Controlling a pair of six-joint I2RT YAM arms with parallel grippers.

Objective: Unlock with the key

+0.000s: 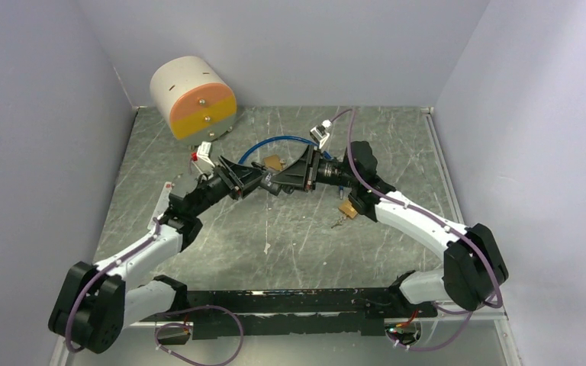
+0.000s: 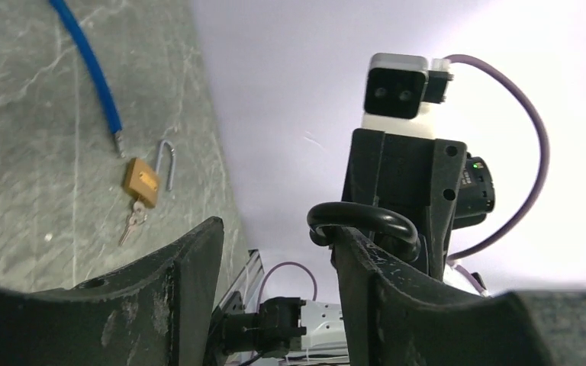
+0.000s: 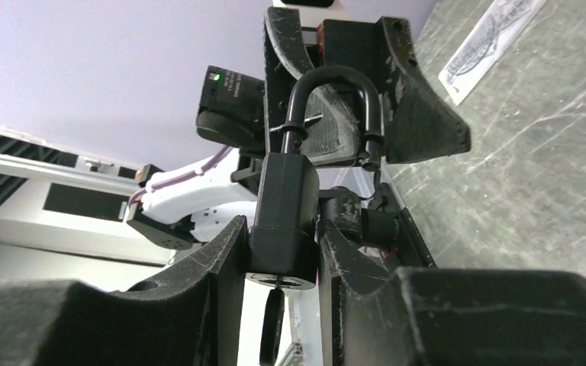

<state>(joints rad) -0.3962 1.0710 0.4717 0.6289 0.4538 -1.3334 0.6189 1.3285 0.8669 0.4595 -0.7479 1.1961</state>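
Note:
My right gripper (image 3: pixel 282 229) is shut on the body of a black padlock (image 3: pixel 284 206), held above the table. The black head of a key (image 3: pixel 272 320) hangs from the keyhole in the lock's underside. One leg of the shackle (image 3: pixel 336 76) sits in the body; the other leg ends free beside it. My left gripper (image 2: pixel 278 229) faces it with its jaws apart and nothing between them. The shackle (image 2: pixel 366 221) is hooked over the tip of its right finger (image 2: pixel 381 282). In the top view both grippers (image 1: pixel 268 183) meet at mid-table.
A brass padlock (image 2: pixel 141 181) with keys lies on the table, with its shackle open. A second brass padlock (image 1: pixel 275 162) lies by a blue cable (image 1: pixel 275 141). A cream and orange cylinder (image 1: pixel 193 95) stands at the back left. Grey walls close in three sides.

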